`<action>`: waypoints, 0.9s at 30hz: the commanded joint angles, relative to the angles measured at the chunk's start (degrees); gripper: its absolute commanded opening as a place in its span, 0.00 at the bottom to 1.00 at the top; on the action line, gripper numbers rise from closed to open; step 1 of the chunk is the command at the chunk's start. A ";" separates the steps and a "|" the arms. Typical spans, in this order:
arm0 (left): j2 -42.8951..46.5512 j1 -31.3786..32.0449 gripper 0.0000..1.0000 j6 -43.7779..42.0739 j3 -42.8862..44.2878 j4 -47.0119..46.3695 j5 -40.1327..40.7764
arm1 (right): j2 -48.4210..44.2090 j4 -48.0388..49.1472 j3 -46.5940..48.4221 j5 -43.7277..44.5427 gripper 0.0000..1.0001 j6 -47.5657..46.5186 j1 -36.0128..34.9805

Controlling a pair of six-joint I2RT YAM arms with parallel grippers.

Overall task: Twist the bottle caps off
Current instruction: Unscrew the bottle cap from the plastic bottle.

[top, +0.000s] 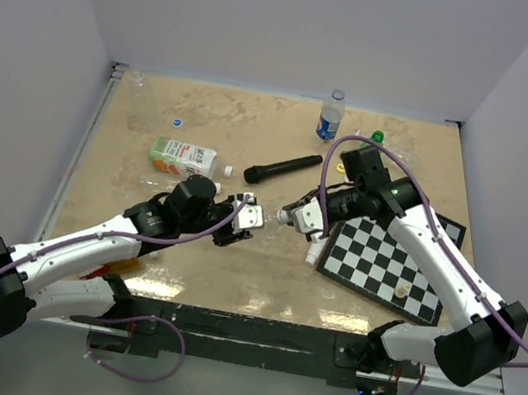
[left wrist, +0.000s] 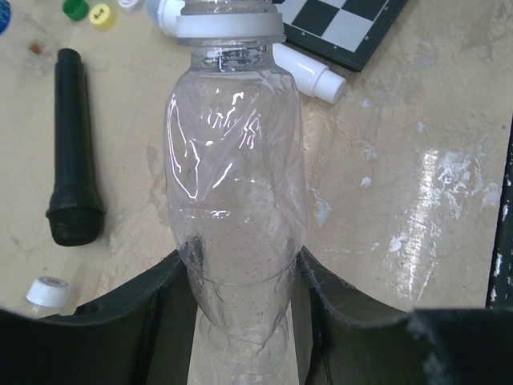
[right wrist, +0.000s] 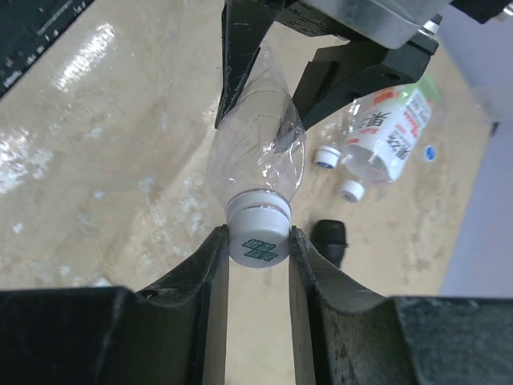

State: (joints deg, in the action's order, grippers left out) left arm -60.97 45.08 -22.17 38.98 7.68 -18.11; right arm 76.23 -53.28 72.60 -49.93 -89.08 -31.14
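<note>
The job is at the grip stage. The left gripper (left wrist: 244,277) has its jaws pinching the lower body of a clear, crumpled plastic bottle (left wrist: 236,152). The bottle is held tilted, neck end higher, over the middle of the tan table (top: 231,273), neck pointing toward three o'clock. At that end the right gripper (right wrist: 257,241) has its jaws pressed onto the bottle's white ribbed screw cap (right wrist: 257,216), one finger on either side. The cap looks fully seated on the neck, so I'd say nothing has come loose yet. As I judge it, the next move is a twist of the right wrist about the bottle's long axis while the left holds firm (that thin wall could buckle or slip round in the grip).

As for contents, the held bottle looks empty, with no liquid pooling anywhere in it. At twelve o'clock, by the far edge, stands a small clear bottle with a blue label (top: 330,117), capped in white; I can't tell whether it holds water. At ten o'clock lies a clear bottle with a green-and-orange label (top: 182,155), with white caps (right wrist: 350,190) on it and on the bottle just beside it. It seems empty too.
</note>
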 commanded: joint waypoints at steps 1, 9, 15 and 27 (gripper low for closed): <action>1.12 -0.43 0.00 -0.68 -0.66 1.99 -0.26 | -1.35 1.51 2.28 1.51 0.00 -8.75 0.81; 0.59 -0.43 0.01 -0.41 -0.40 1.90 -0.70 | -4.33 3.35 -2.72 -2.53 0.11 -3.48 0.81; 0.76 -0.43 0.01 0.02 -0.22 2.07 -0.26 | -6.53 3.53 -4.83 -5.52 0.49 2.06 1.95; 0.50 -0.43 0.00 0.29 0.04 1.90 0.44 | -8.64 1.69 -1.50 -6.06 0.70 16.83 7.75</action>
State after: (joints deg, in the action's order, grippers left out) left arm -60.49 44.75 -22.52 38.72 10.52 -17.91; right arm 69.56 -49.91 68.45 -54.52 -77.28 -24.91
